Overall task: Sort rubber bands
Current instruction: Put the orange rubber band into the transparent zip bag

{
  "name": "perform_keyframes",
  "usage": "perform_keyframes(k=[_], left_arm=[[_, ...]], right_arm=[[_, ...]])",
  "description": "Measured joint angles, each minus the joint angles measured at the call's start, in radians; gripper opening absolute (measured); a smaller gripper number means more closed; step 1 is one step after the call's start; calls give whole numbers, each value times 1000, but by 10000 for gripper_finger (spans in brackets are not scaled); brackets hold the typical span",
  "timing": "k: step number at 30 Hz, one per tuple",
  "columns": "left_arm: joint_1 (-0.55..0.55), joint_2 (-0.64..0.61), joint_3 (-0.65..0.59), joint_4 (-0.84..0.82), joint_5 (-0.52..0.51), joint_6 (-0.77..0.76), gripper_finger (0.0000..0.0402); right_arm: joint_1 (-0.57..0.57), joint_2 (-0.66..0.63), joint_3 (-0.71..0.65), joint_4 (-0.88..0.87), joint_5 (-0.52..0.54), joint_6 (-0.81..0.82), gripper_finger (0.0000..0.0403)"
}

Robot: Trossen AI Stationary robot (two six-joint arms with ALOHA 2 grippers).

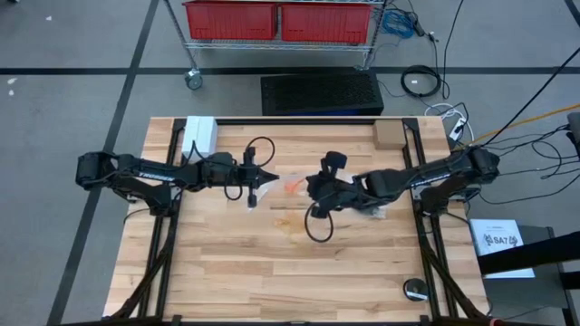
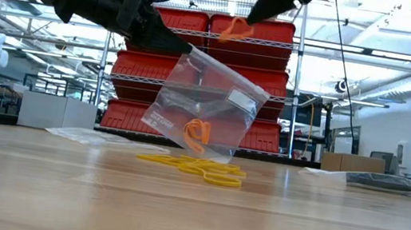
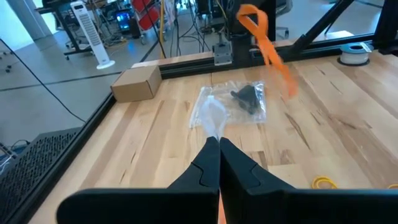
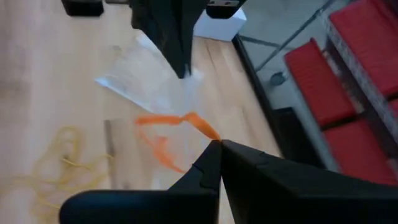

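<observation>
My left gripper [image 1: 264, 177] is shut on a clear plastic bag [image 2: 205, 103] that hangs above the table's middle with an orange rubber band [image 2: 196, 135] inside. My right gripper [image 1: 306, 186] stands just right of it, shut on a single orange rubber band [image 2: 236, 29] above the bag's top. Several yellow rubber bands [image 2: 200, 167] lie flat on the table under the bag. A second clear bag with black bands [image 3: 249, 99] lies flat farther to the right. My left gripper pinches the clear bag's top corner [image 3: 214, 124] between its two fingers, coming level from the table's left. The bag is lifted clear and hangs tilted below the fingers [image 2: 163, 41]. My right gripper pinches one end of the orange band [image 4: 208, 132] between its fingertips, coming from the table's right. The band is lifted clear; its free loop [image 4: 163, 120] reaches toward the bag.
A white box [image 1: 199, 134] sits at the far left corner and a cardboard box [image 1: 388, 134] at the far right. A small round object [image 1: 415, 290] lies by the near right corner. Black cable loops hang from both arms.
</observation>
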Motion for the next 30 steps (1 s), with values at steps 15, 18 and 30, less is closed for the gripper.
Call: perform_keyframes(k=[15,18,30], left_arm=[[0,0,0,8,6,-19,0],[0,0,0,9,15,-23,0],[0,0,0,8,16,-25,0]], right_arm=[[-55,74,1,-27,103,-199,0],[-65,100,1,-1,156,-238,0],[-68,107,1,40,214,-259,0]])
